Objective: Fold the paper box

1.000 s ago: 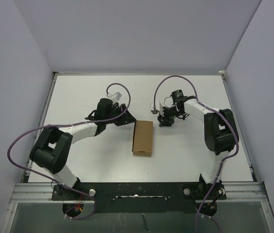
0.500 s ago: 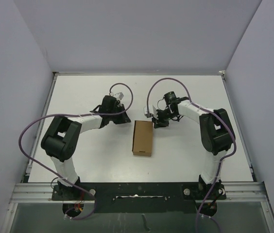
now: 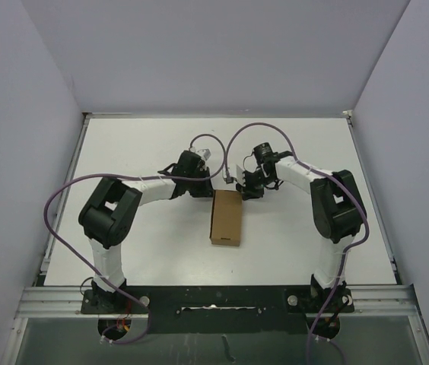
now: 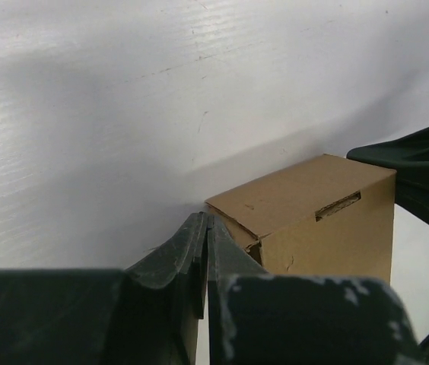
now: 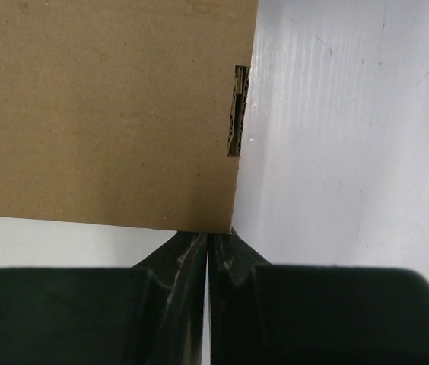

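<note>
The paper box [image 3: 226,217] is a small closed brown carton lying on the white table, long side running near to far. My left gripper [image 3: 204,188] is shut and empty, its tip at the box's far left corner [image 4: 233,217]. My right gripper [image 3: 243,190] is shut and empty, its tip touching the box's far right corner [image 5: 226,224]. In the left wrist view the box [image 4: 313,220] shows a tab slot on its top edge. In the right wrist view the box [image 5: 108,106] fills the upper left, with a slot at its right edge.
The white table [image 3: 138,251] is walled by grey panels on the left, back and right. Purple cables loop over both arms. The right arm's dark gripper shows at the right edge of the left wrist view [image 4: 427,175]. A metal rail [image 3: 214,300] runs along the near edge.
Both grippers have moved inward toward the box's far end. The left gripper came right to the far left corner, the right gripper came left to the far right corner. The box shifted slightly.
</note>
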You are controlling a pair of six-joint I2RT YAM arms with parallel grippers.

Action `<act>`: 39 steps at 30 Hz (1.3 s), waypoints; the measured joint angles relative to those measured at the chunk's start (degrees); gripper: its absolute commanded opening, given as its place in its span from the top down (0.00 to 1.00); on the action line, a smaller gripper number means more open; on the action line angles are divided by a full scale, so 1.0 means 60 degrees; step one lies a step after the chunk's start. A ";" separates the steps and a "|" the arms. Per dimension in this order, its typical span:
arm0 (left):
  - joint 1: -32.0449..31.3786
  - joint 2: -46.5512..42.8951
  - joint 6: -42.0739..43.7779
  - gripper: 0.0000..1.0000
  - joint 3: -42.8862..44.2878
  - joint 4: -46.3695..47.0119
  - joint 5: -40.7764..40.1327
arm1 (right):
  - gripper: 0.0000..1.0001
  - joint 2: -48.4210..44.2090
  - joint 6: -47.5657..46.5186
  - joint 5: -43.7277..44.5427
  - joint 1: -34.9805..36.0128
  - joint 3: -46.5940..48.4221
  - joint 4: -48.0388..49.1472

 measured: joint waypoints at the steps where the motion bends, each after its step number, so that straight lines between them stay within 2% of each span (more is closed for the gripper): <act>1: -0.0073 0.0000 0.0000 0.99 0.0062 -0.0117 -0.0175 | 0.98 0.0000 0.0076 0.0124 0.0040 0.0015 -0.0007; 10: -0.0710 0.0000 -0.0011 0.99 0.0448 -0.1242 -0.1545 | 0.97 0.0000 0.0386 0.0758 0.0306 0.0091 -0.0109; 19: -0.1002 0.0197 0.0364 0.97 0.1373 -0.2852 -0.2025 | 0.97 -0.0018 0.0554 0.1009 0.0459 0.0091 -0.0146; 26: -0.1060 0.0510 0.0616 0.93 0.1993 -0.3544 -0.2058 | 0.95 -0.0102 0.0637 0.1304 0.0550 0.0087 -0.0251; 31: -0.1064 0.0590 0.0670 0.82 0.2127 -0.3741 -0.2109 | 0.91 -0.0146 0.0667 0.1399 0.0561 0.0084 -0.0331; 35: -0.0998 0.0532 0.0608 0.79 0.1902 -0.3413 -0.2007 | 0.84 -0.0237 0.0656 0.1126 0.0321 -0.0022 -0.0284; 39: -0.0867 0.0022 0.0521 0.78 0.1056 -0.2703 -0.1563 | 0.79 -0.0645 0.0586 0.0288 -0.0142 -0.0288 0.0069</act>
